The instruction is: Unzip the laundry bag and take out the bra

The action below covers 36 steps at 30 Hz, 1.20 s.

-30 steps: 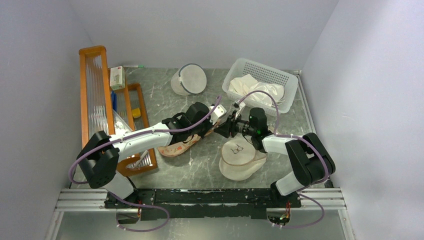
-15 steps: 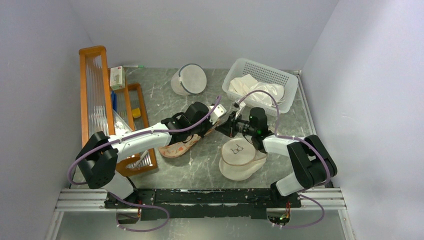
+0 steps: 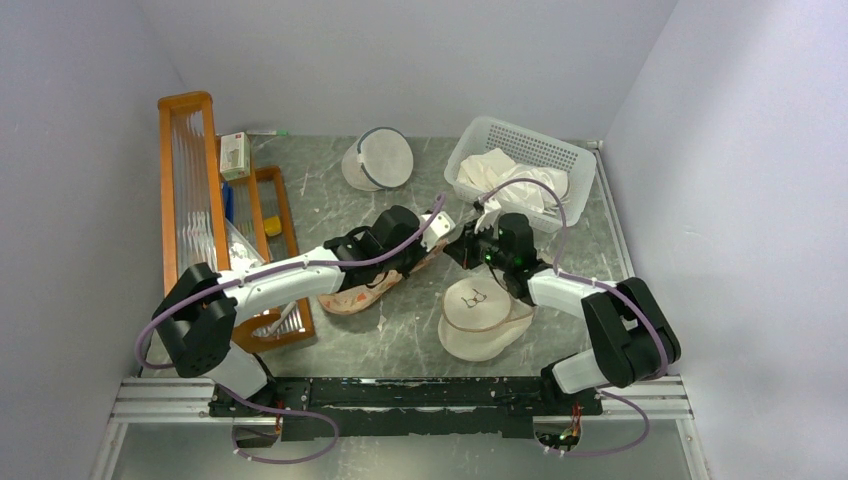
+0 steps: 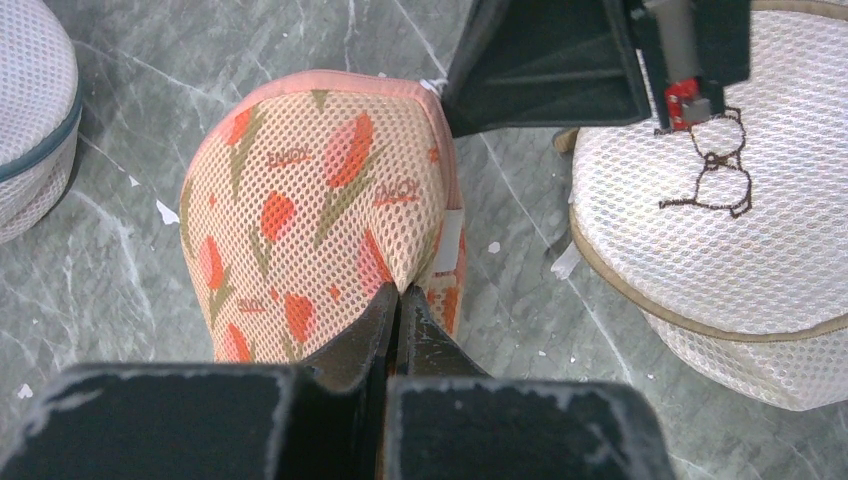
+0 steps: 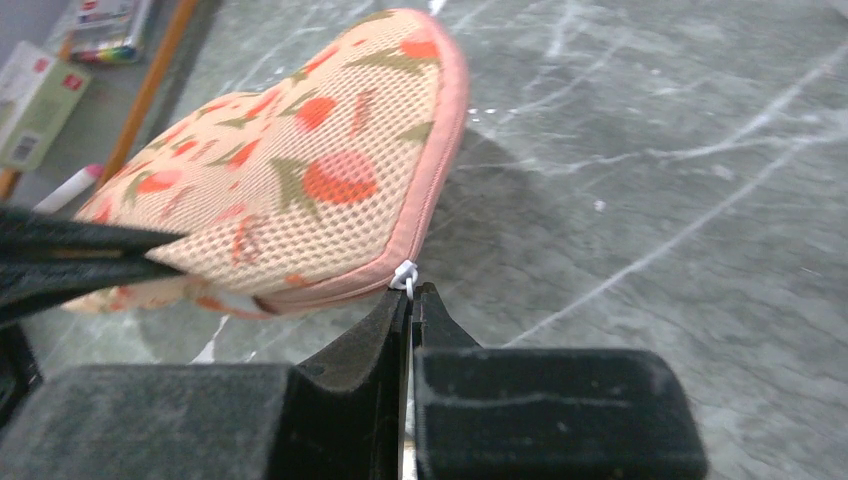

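1 laundry bag (image 4: 310, 190) lies on the grey marbled surface (image 5: 650, 200) between the 2 arms, with a round cream pouch (image 4: 720, 230) just beside it. It is a flat pouch of peach mesh, printed with red-orange tulip shapes and green leaves and edged in pink trim. The left hand (image 4: 398, 292) has its fingers pressed together, pinching a fold of the printed mesh. The right hand (image 5: 410, 295), at the opposite lobe, is clamped on the small white zipper pull (image 5: 404, 275) at the pink edge, where the bag's end sits raised above its shadow.
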{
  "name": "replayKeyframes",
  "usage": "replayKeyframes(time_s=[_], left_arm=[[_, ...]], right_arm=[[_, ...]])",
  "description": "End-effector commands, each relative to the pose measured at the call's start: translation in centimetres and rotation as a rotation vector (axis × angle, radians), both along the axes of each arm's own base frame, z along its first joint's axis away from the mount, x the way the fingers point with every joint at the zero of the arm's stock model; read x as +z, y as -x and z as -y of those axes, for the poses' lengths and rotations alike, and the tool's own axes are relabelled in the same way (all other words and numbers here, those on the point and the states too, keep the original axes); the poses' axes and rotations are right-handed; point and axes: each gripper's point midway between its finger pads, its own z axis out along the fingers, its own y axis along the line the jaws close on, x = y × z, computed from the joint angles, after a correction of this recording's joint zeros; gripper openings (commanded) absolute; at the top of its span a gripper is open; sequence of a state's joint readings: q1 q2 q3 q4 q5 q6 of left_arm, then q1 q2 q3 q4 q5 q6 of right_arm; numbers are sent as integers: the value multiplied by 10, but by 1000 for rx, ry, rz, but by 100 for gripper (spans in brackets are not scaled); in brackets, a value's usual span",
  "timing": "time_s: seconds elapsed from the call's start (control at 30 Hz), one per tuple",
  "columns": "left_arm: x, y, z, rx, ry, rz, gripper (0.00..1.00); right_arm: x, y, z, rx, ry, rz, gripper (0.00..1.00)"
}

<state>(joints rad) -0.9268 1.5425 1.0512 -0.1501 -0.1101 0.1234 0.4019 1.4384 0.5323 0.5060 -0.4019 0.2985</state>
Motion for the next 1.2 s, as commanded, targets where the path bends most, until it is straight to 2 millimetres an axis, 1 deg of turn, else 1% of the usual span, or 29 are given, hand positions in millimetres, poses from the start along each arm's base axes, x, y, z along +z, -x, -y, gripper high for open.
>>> replayKeyframes(time_s=[0.0, 0.1, 0.13, 0.17, 0.23, 0.3, 0.4, 0.5, 0.53, 0.57, 0.67, 0.8, 0.93, 1.07, 1.1, 1.17], left_arm=[[-2, 3, 5, -27, -26, -2, 7], [-11, -1, 2, 1, -65, -10, 7], [-13, -3, 1, 17, -80, -13, 8], [-15, -7, -1, 38, -97, -9, 14], [-16, -11, -4, 63, -110, -3, 28], [-15, -8, -1, 44, -95, -11, 43], [-7, 3, 10, -19, -36, -44, 58], [2, 20, 22, -103, 29, -94, 74], [4, 24, 25, -127, 45, -108, 82], [5, 29, 28, -149, 59, -124, 85], [7, 40, 35, -205, 86, -156, 86], [9, 47, 39, -242, 104, -177, 81], [14, 62, 44, -320, 120, -209, 84], [21, 67, 47, -314, 142, -174, 85], [18, 65, 47, -292, 128, -156, 84], [10, 62, 46, -254, 83, -132, 76]], right_arm=[[-12, -23, 26, -169, 110, -38, 0], [-14, -14, 21, -131, 86, -66, 0], [-14, -8, 18, -118, 70, -77, 0], [-12, -3, 16, -105, 50, -83, 0], [-9, 9, 11, -74, 10, -96, 0], [-7, 22, 8, -52, -15, -110, 0], [-1, 41, 1, -2, -61, -124, 0], [3, 57, -1, 13, -97, -130, 0], [6, 62, -2, 15, -117, -132, 0], [6, 68, -4, 23, -132, -136, 0], [7, 78, -8, 45, -148, -141, 0], [8, 82, -8, 42, -140, -146, 0], [10, 87, -12, 51, -136, -141, 0], [13, 86, -10, 31, -142, -137, 0], [15, 87, -11, 35, -150, -136, 0], [18, 89, -13, 45, -157, -138, 0]])
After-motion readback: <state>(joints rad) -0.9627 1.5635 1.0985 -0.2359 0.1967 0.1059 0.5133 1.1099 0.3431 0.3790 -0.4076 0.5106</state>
